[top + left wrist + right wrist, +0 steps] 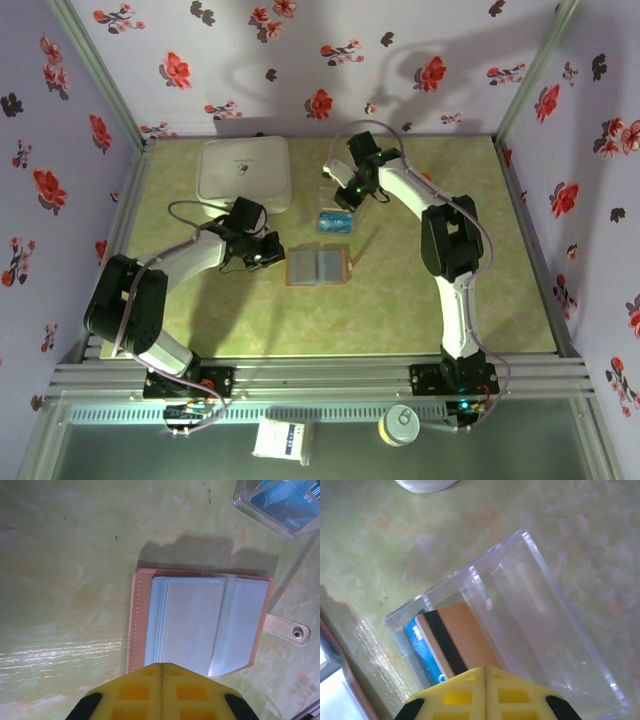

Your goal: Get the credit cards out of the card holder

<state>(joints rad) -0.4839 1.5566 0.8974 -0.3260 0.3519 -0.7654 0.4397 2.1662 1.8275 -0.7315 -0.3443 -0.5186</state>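
The left gripper (161, 669) has its yellow fingers pressed together, seam to seam, with nothing between them. Its tip sits at one edge of the wallet (200, 622); whether it touches the leather cannot be told. The wallet lies open and flat near the middle of the counter (65, 580), tan border outside and pale grey-blue clear sleeves inside. Its strap (286, 628), with a metal snap, sticks out on the side away from that arm.

The right gripper (485, 671) is also closed, fingers meeting along the seam. It hangs over the clear tray (540, 565), which stands just beyond the wallet and apart from it. An orange card (462, 637) with a black stripe lies in one compartment of the tray, its near end hidden under the fingertips, so a pinch on it cannot be confirmed. A blue card (414, 629) is on the wallet's side of the orange one in the same compartment. The compartment on the other side of the divider shows the counter through it.

A white box (245, 172) stands at the far left of the counter, well apart from the tray.
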